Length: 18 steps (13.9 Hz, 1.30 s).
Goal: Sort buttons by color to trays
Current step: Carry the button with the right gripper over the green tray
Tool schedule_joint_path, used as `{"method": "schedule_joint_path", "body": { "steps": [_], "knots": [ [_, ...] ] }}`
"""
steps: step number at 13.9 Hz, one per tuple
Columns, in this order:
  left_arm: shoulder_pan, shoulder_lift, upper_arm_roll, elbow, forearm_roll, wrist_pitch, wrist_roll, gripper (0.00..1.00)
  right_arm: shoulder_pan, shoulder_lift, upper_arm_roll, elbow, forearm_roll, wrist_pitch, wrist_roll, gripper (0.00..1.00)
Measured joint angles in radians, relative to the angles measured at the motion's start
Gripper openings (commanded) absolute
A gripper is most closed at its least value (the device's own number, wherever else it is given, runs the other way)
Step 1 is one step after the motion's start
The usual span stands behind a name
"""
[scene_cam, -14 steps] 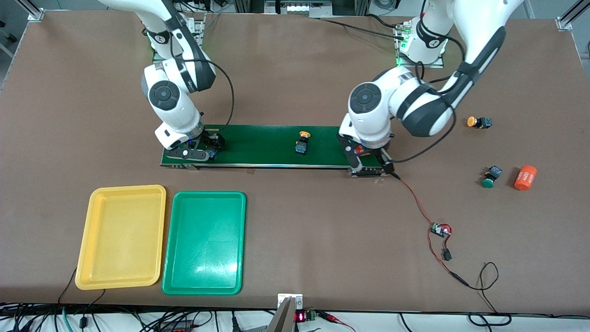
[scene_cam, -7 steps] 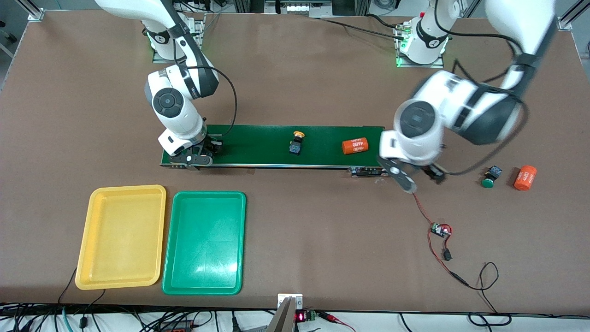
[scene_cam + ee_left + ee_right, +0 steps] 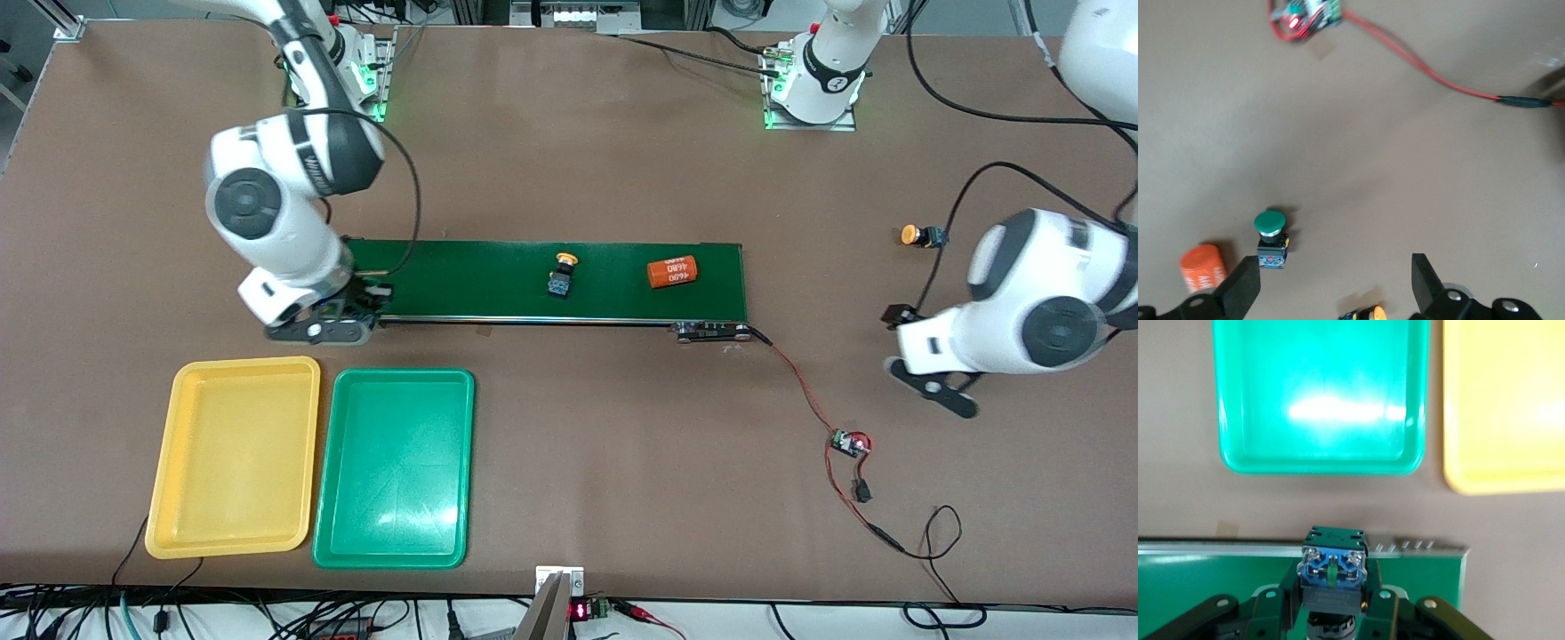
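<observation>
arms: glossy white shells, dark grey joint bands, round grey joint caps | cables: black, looped along each forearm | grippers: black two-finger | bases: silver plates, green lights

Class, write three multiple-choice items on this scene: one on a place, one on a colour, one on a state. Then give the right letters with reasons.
1. Where does the yellow tray lie?
A. On the conveyor belt
B. Beside the green tray
C. Under the left arm

2. What colour is the cap of the belt button, which stands next to the orange cylinder?
A. Yellow
B. Green
C. Red

3. What state is the right gripper in?
A. Open over the green tray
B. Open and empty
C. Shut on a blue-and-black button body

Answers:
1 B: the two trays lie side by side, nearer to the front camera than the belt.
2 A: the front view shows a yellow cap.
3 C: the right wrist view shows the body clamped between the fingers.
</observation>
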Motion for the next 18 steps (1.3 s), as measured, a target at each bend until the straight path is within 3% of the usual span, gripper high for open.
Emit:
{"method": "schedule_joint_path", "body": {
  "steps": [3, 6, 9, 13, 16, 18],
  "knots": [
    [0.083, 0.045, 0.0, -0.001, -0.015, 0.035, -0.003, 1.0, -0.021, 0.089, 0.0, 0.126, 0.0, 0.05, -0.081, 0.05],
    [0.157, 0.092, 0.003, -0.001, -0.016, 0.096, -0.009, 1.0, -0.03, 0.249, 0.0, 0.229, 0.0, 0.273, -0.094, 0.05],
    [0.212, 0.141, 0.003, -0.003, -0.016, 0.135, 0.017, 1.0, -0.047, 0.387, 0.0, 0.267, 0.001, 0.462, -0.1, 0.05],
    [0.253, 0.202, 0.004, -0.008, -0.016, 0.177, 0.07, 1.0, -0.055, 0.451, 0.0, 0.287, 0.001, 0.518, -0.104, 0.07],
    [0.28, 0.208, 0.005, -0.064, -0.016, 0.255, 0.074, 1.0, -0.055, 0.468, 0.001, 0.288, 0.001, 0.552, -0.105, 0.7],
    [0.302, 0.208, 0.005, -0.096, -0.013, 0.277, 0.101, 1.0, -0.055, 0.47, 0.001, 0.289, 0.001, 0.555, -0.105, 0.88]
  ]
}}
